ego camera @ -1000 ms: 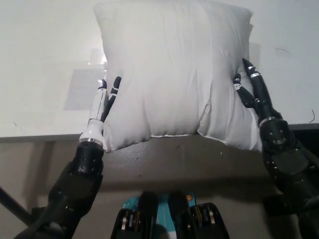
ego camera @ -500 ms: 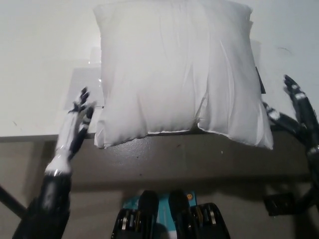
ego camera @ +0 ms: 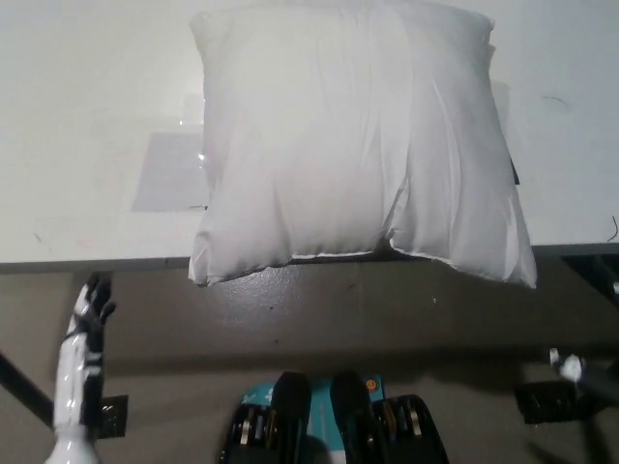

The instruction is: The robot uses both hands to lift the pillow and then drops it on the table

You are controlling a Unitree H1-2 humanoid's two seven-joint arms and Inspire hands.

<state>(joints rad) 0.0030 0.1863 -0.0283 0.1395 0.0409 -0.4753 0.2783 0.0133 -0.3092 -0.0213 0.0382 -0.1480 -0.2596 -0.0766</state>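
The white pillow (ego camera: 358, 145) lay on the table (ego camera: 87, 116), overhanging its near edge. My left hand (ego camera: 82, 333) hung in front of that edge, released, fingers apart; my right hand was out of sight.

I see the white bench (ego camera: 87, 116) carrying the white pillow (ego camera: 353, 145), whose near corners overhang its front edge, beside a clear sheet (ego camera: 169, 172).
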